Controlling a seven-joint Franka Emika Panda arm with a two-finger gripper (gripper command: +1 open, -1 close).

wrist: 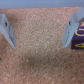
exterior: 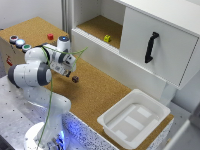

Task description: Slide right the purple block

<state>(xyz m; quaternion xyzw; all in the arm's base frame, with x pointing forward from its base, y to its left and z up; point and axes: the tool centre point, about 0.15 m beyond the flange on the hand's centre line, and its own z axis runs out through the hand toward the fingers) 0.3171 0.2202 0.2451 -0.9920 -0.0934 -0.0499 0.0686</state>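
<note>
The purple block (exterior: 75,79) is a tiny dark cube on the cork tabletop, just below my gripper (exterior: 71,73) in the exterior view. In the wrist view the gripper (wrist: 39,44) is open and empty, with cork showing between the two fingertips (wrist: 7,31). The purple block (wrist: 79,42) sits just outside one finger, well below it, not between the jaws.
A small red block (exterior: 50,36) lies at the back of the table near a box with coloured buttons (exterior: 19,43). A small yellow block (exterior: 107,38) sits on the open cabinet shelf. A white tray (exterior: 111,121) stands at the exterior view's lower right. A cabinet door with a black handle (exterior: 151,47) is behind.
</note>
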